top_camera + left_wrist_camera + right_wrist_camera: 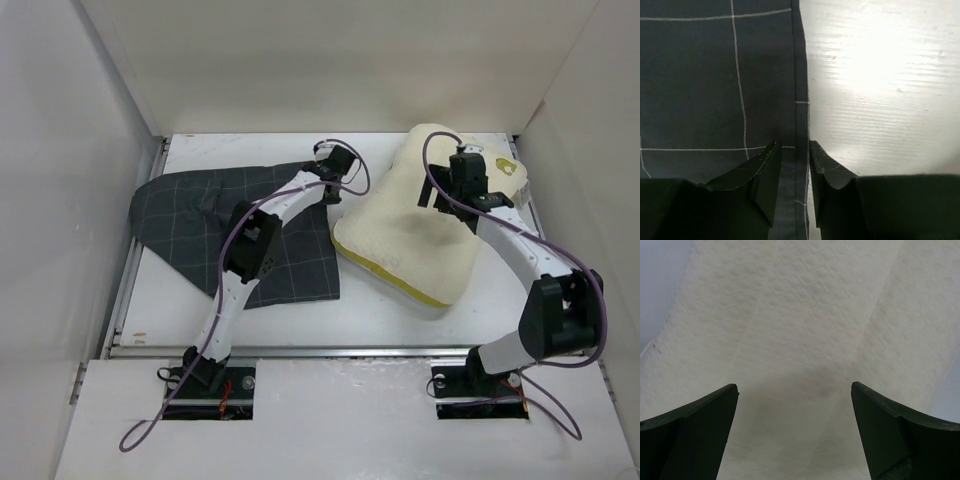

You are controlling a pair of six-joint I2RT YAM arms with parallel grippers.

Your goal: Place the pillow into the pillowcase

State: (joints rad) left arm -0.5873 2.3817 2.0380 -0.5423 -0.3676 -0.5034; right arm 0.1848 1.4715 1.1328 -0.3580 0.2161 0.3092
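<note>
The dark grey pillowcase [200,215] with a light grid lies flat on the left of the white table [400,315]. The cream pillow [400,235] lies to its right, with a yellow band along its near edge. My left gripper [332,172] is down at the pillowcase's far right edge. In the left wrist view its fingers [794,145] stand a narrow gap apart, astride the hem of the pillowcase [700,75], which lies flat and unpinched. My right gripper [447,195] hovers over the pillow's far part, wide open [794,386] and empty above the pillow [790,315].
White walls enclose the table on the left, back and right. A small yellow mark [507,166] shows at the pillow's far right corner. Bare white table [880,75] lies just right of the pillowcase's hem.
</note>
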